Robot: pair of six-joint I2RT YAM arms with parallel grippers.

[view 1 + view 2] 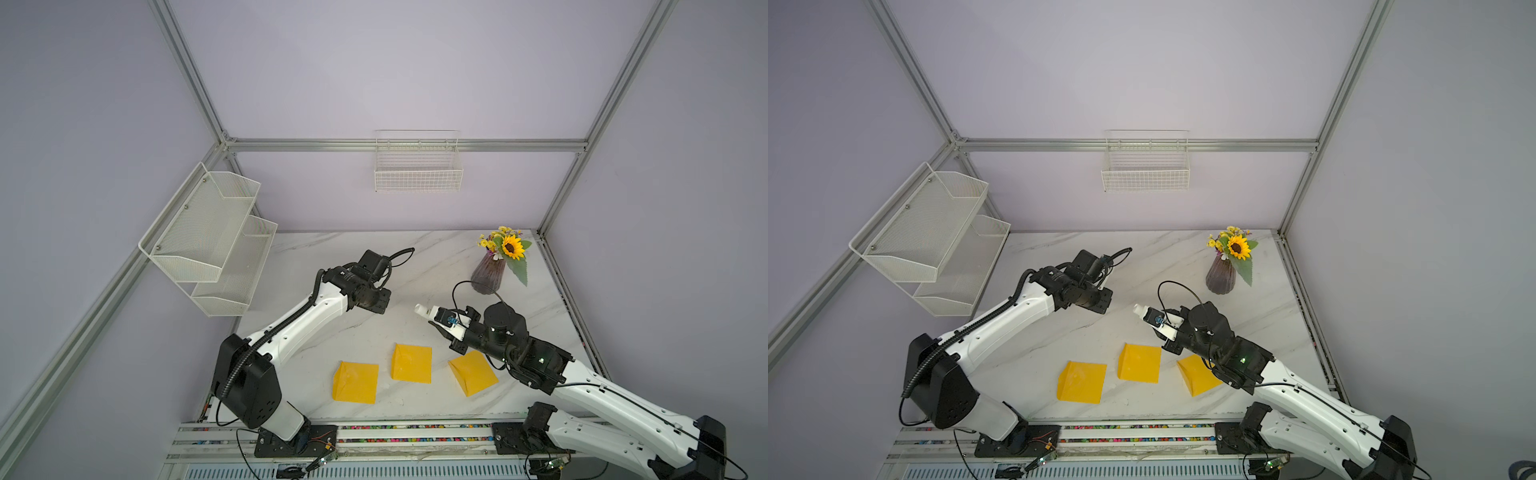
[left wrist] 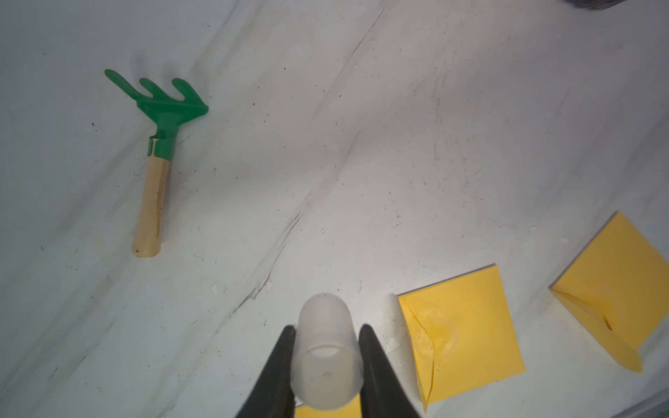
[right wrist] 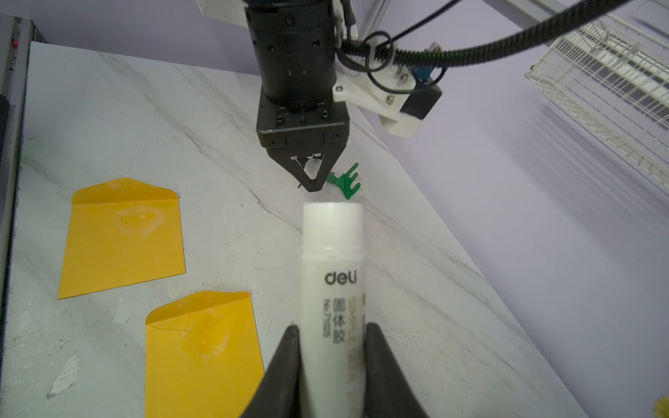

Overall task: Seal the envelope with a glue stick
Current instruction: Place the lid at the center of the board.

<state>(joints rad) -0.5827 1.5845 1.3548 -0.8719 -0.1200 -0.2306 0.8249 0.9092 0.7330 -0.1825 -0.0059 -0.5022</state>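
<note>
Closest to my right wrist camera, the glue stick (image 3: 331,289) is sitting clamped in the right gripper (image 3: 332,329), its jaws pressing narrow on both sides of the labelled tube; the bare white neck is pointing away from the wrist toward the left gripper (image 3: 312,179), with a clear gap lying between them; through the left wrist camera I am seeing the left gripper (image 2: 327,327) pinching the translucent cap (image 2: 325,354), jaws closed against its sides, its open mouth facing the lens. In both top views the glue stick (image 1: 424,310) (image 1: 1139,309) is hanging above the tabletop (image 1: 374,257), beyond the yellow envelopes and touching none of them; the left envelope (image 1: 356,382), the middle envelope (image 1: 411,363) and the right envelope (image 1: 473,372) are lying in a row toward the arm bases, the right one partly disappearing under the right arm; pale smeared patches are showing on two envelopes in the right wrist view. A green-headed rake (image 2: 155,173) is lying on the tabletop well apart from the envelopes; a vase of flowers (image 1: 488,274) is standing near the far right corner.
</note>
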